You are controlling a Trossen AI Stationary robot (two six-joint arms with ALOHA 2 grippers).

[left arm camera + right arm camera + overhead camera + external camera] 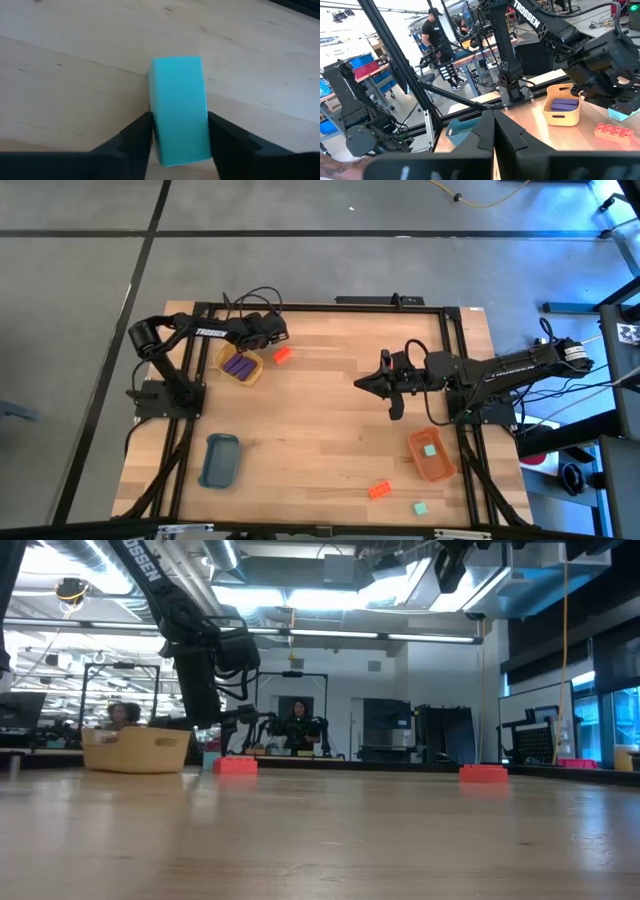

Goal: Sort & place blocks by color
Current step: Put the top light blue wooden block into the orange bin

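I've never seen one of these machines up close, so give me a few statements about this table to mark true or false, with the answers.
1. The left tool has a mint-teal block between its fingers. True.
2. The yellow tray holds purple blocks. True.
3. The blue tray holds orange-red blocks. False: no block shows in it.
4. The right tool grips an orange-red block. False: its fingers are shut on nothing, above bare table.
5. A mint-teal block lies in the orange tray. True.
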